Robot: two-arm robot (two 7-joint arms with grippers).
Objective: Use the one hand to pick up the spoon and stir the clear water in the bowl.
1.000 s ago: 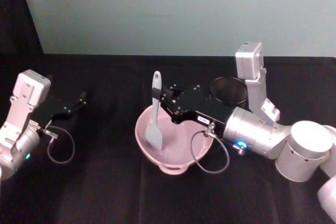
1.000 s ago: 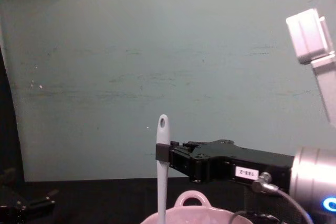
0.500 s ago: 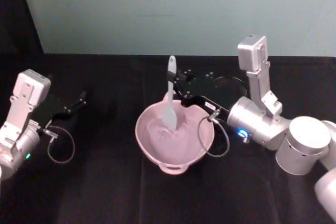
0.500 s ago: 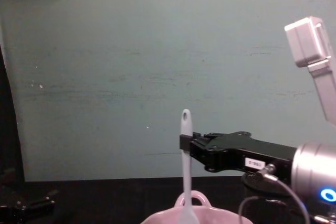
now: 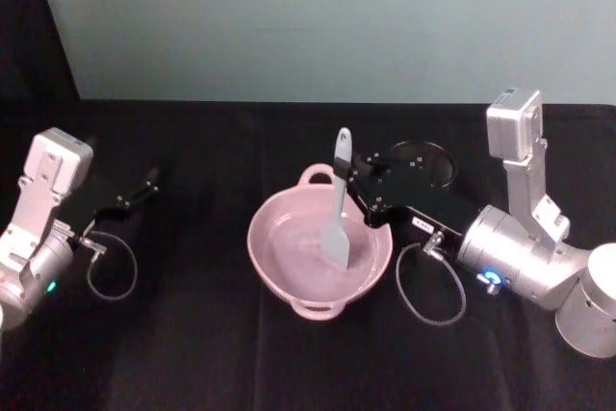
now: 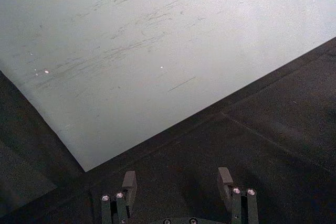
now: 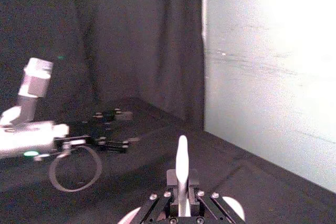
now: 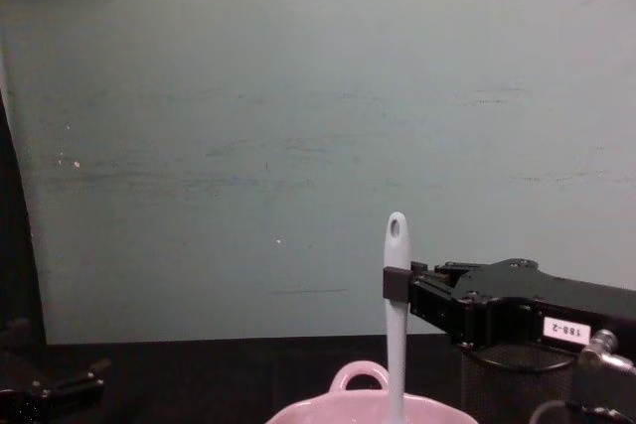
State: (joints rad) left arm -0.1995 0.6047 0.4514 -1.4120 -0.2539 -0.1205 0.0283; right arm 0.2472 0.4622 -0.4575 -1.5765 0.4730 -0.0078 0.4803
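Observation:
The pale pink bowl (image 5: 289, 271) sits mid-table, with one loop handle at its far rim (image 8: 359, 377) and another at its near rim. The white spoon (image 5: 338, 209) stands upright in it, blade down in the bowl's right half, its holed handle end up (image 8: 397, 228). My right gripper (image 5: 350, 178) comes in from the right and is shut on the spoon's handle (image 7: 181, 169). Far off at the table's left, my left gripper (image 5: 144, 185) rests, its fingers (image 6: 128, 182) open with nothing between them.
A black wire-mesh cup (image 5: 421, 166) stands just behind my right arm, right of the bowl. A looped cable (image 5: 433, 286) hangs from the right wrist over the black cloth. The teal wall rises behind the table.
My right gripper has carried the spoon from the bowl's left side across its far part to the right half. The right arm has drawn back to the right. The left arm has not moved.

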